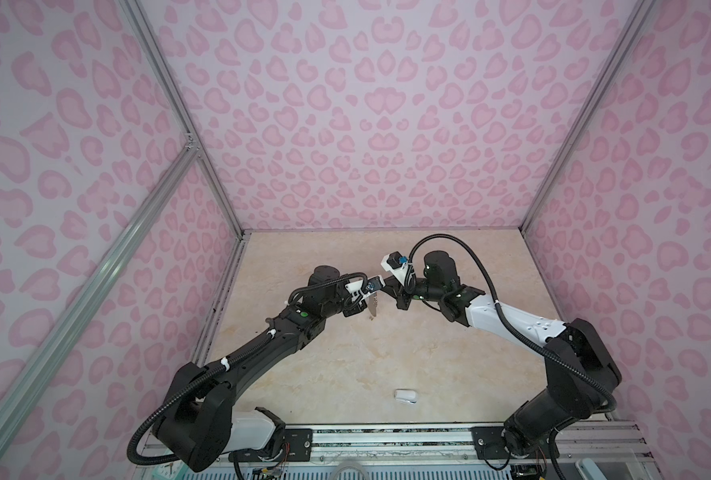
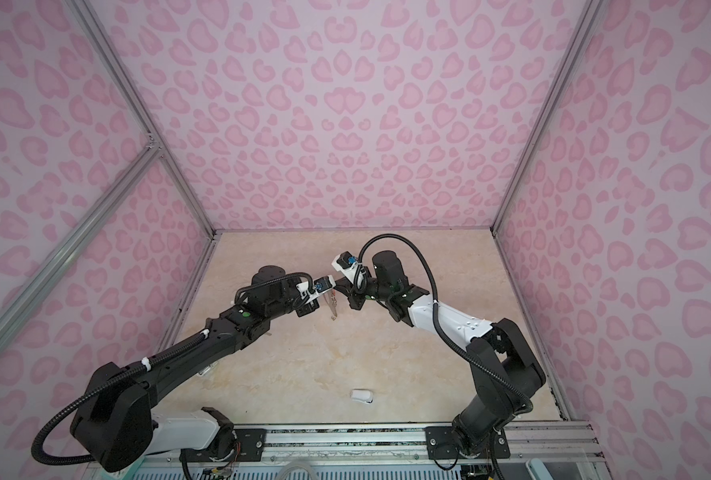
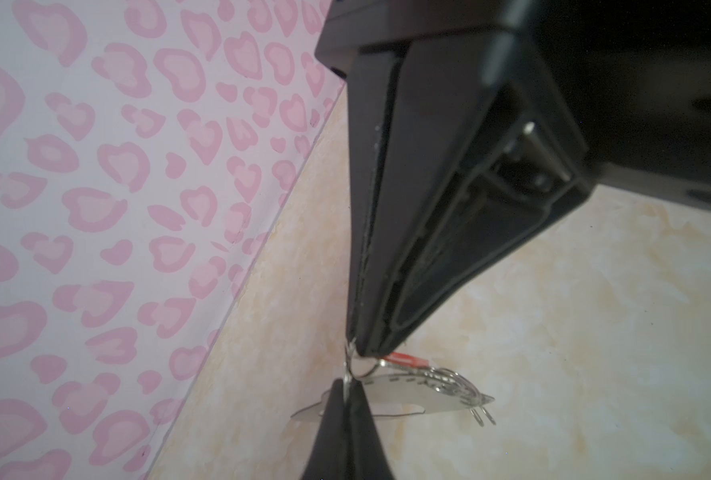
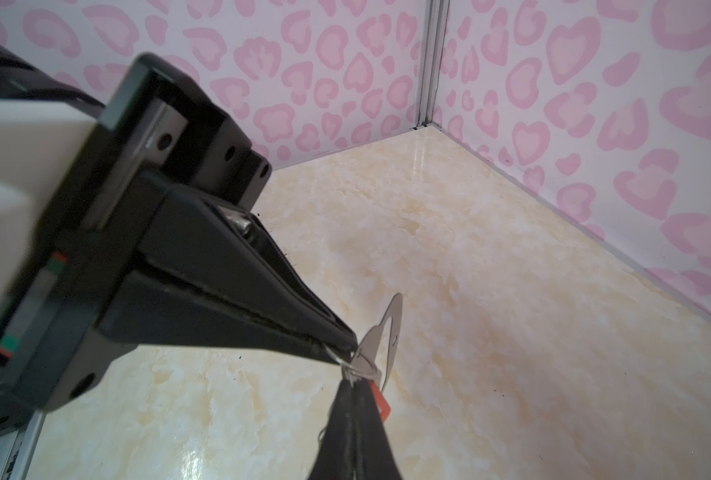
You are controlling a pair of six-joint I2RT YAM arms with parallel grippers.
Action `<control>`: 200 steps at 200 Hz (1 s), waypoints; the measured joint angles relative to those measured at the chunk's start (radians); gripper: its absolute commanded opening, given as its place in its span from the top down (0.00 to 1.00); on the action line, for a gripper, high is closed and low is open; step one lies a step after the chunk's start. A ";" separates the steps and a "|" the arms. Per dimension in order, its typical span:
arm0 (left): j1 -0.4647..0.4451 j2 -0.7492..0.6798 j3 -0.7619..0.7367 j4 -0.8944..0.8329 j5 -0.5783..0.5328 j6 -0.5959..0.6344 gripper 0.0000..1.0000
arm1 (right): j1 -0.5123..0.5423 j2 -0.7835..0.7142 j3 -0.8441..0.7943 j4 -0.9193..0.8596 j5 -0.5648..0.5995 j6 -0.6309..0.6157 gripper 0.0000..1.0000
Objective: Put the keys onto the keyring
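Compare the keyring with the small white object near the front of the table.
The keyring hangs above the table, pinched between the left gripper and right gripper; the white object lies on it, untouched. The keyring is a thin grey plate with wire rings; the white object is rounded. Both are small.

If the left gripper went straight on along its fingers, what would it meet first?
Probably the right gripper, nearly tip to tip with the left gripper; only a wire ring at the keyring spans the gap. Depth is unclear.
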 measured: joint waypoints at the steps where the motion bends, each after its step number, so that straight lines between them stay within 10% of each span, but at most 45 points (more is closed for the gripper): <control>1: 0.000 0.000 0.000 0.000 0.000 0.000 0.97 | 0.000 0.000 0.000 0.000 0.000 0.000 1.00; 200: 0.002 -0.027 0.001 -0.034 0.072 -0.009 0.97 | -0.032 -0.065 -0.002 -0.193 -0.039 -0.034 1.00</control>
